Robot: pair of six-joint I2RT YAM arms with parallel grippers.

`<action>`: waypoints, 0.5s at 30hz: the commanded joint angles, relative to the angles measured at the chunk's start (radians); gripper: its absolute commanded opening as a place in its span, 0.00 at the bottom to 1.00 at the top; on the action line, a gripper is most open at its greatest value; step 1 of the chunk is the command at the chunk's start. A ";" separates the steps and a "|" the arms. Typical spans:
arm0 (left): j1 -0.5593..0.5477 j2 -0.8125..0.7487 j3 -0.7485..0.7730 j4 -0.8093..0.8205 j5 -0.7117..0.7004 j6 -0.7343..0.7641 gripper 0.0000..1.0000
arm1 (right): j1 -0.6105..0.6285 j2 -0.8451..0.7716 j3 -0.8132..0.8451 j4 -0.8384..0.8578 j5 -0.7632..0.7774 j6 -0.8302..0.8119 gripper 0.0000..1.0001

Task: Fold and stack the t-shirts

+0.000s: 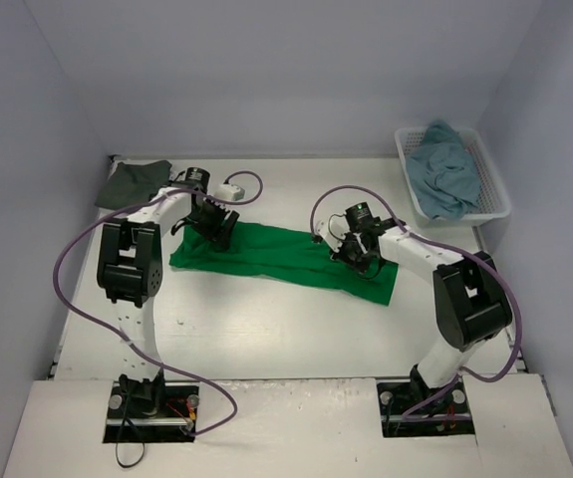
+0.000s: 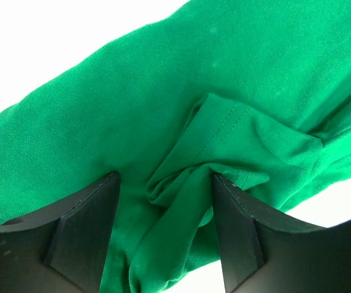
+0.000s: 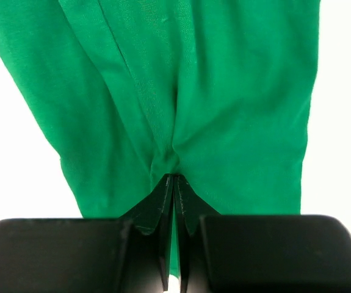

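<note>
The bright green t-shirt (image 1: 286,257) lies as a long folded strip across the middle of the table. My left gripper (image 1: 216,231) is down over its left end. In the left wrist view that gripper (image 2: 165,178) is open, with a bunched fold of the green t-shirt (image 2: 181,189) lying between its fingers. My right gripper (image 1: 353,257) is at the strip's right part. The right wrist view shows it (image 3: 174,178) shut on a pinch of the green t-shirt (image 3: 236,91). A dark grey t-shirt (image 1: 127,184) lies at the back left. A teal-blue t-shirt (image 1: 445,169) sits in the basket.
The white lattice basket (image 1: 495,194) stands at the back right, against the wall. White walls close the table at the back and on both sides. Purple cables loop from both arms over the table.
</note>
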 commanded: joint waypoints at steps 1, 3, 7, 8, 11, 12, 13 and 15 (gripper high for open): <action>0.010 0.001 0.038 -0.024 -0.014 -0.002 0.56 | 0.006 0.024 0.044 -0.021 -0.019 -0.015 0.02; 0.010 0.004 0.041 -0.025 -0.022 0.005 0.56 | 0.008 0.030 0.047 -0.022 -0.017 -0.018 0.03; 0.010 0.039 0.075 -0.044 -0.040 0.013 0.56 | 0.017 0.030 0.045 -0.042 -0.012 -0.021 0.06; 0.010 0.045 0.098 -0.050 -0.040 0.015 0.56 | 0.024 0.032 0.045 -0.045 -0.008 -0.020 0.11; 0.010 0.064 0.139 -0.068 -0.040 0.013 0.56 | 0.037 0.038 0.051 -0.045 0.040 -0.009 0.31; 0.010 0.070 0.147 -0.070 -0.040 0.013 0.56 | 0.038 0.043 0.062 -0.044 0.069 -0.001 0.36; 0.010 0.071 0.153 -0.076 -0.040 0.013 0.56 | 0.038 0.047 0.068 -0.042 0.084 0.003 0.38; 0.010 0.079 0.169 -0.082 -0.042 0.016 0.56 | 0.041 0.078 0.090 -0.044 0.142 0.021 0.38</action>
